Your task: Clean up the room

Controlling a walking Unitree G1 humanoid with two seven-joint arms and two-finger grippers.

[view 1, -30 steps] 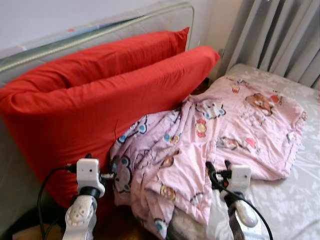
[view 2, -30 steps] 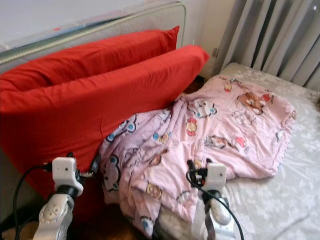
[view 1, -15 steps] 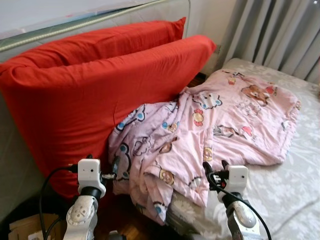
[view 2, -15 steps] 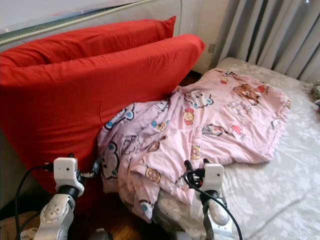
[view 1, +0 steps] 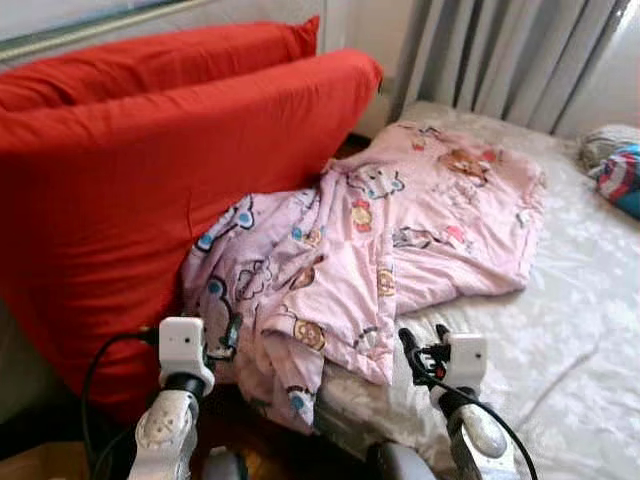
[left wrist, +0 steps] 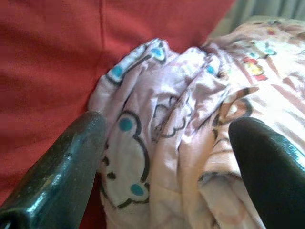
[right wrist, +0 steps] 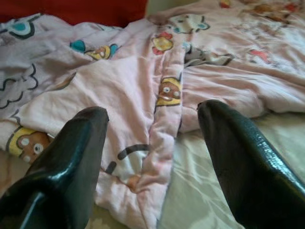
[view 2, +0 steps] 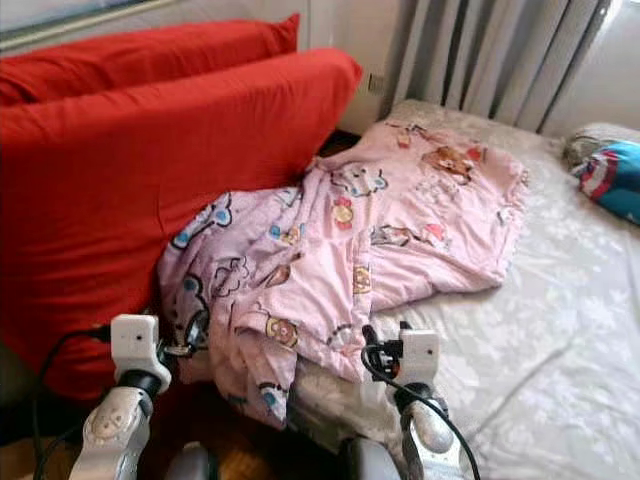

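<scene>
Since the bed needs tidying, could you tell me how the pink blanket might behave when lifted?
The pink blanket is creased and droops over the mattress edge, so it will likely sag. It looks thin, probably light, and may drag along the red cushion.

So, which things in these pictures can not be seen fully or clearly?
- Blue item, head views: cut off by the right edge; what it is cannot be told.
- Grey bundle beside it: partly cut off.
- Floor beneath the pink blanket: hidden by the hanging fold.
- Rear part of the folded red cushion: mostly hidden by its front part.
</scene>
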